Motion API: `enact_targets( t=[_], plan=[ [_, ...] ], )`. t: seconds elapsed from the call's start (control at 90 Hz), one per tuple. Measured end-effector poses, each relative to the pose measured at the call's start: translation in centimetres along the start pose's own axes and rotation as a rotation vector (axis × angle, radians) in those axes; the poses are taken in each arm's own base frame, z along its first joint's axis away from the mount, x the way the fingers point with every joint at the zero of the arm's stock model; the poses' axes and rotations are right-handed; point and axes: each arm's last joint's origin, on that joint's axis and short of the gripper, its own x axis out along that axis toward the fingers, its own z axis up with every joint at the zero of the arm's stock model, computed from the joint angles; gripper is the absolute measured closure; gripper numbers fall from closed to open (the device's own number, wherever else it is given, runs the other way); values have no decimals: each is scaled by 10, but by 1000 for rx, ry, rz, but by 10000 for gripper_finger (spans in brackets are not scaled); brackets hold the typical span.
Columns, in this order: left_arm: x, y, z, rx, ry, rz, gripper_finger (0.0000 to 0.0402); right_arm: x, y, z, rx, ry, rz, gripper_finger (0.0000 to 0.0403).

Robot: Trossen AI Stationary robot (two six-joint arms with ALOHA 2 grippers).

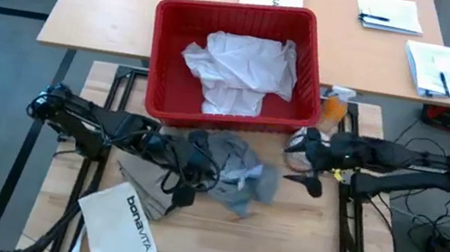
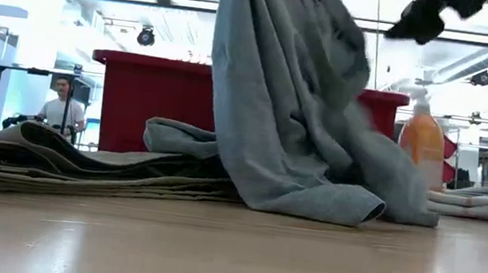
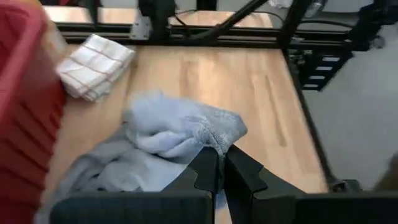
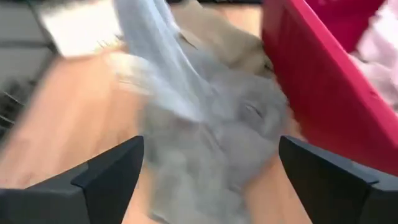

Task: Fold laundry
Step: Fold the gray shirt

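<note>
The grey T-shirt [image 1: 239,176] lies bunched at the table's middle. Part of it rises out of the top of the low view while its lower folds [image 2: 331,189] rest on the wood. My left gripper [image 1: 198,175] is shut on it. My right gripper [image 1: 301,166] hovers open just right of the shirt, fingers wide, touching nothing; its wrist view shows the grey T-shirt [image 4: 217,143] ahead of it. The khaki-tan piece [image 1: 143,176] lies flat under and left of the shirt. The white shirt [image 1: 239,69] sits crumpled in the red basket [image 1: 163,88]. My left gripper pinches a bunched fold of the grey T-shirt [image 3: 217,138] between its two shut fingers [image 3: 205,171]; how many layers, I cannot tell. The cloth around the hold is raised and the rest hangs slack, its lower part [image 2: 311,196] resting on the table and on the khaki piece.
A stiff white "bonavita" bag [image 1: 122,223] lies at the near left. An orange spray bottle [image 1: 335,108] stands right of the basket. A folded checked towel [image 3: 93,65] lies by my right gripper. Bare wood [image 1: 298,239] spreads at the near right. A person [image 2: 61,109] stands in the room behind.
</note>
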Motion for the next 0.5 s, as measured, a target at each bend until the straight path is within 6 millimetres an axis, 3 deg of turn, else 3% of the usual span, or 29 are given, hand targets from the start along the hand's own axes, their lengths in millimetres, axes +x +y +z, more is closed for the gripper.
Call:
enact_targets(
  t=[0.1,0.3,0.5],
  plan=[
    [0,0,-3,-2,37,-25,402,8,0,-4,-33,63,-5,63],
    [0,1,-9,7,98,-21,401,44,8,-13,-76,155,78,96],
    [0,5,-8,0,85,38,401,73,39,-22,-170,166,152,128]
  ],
)
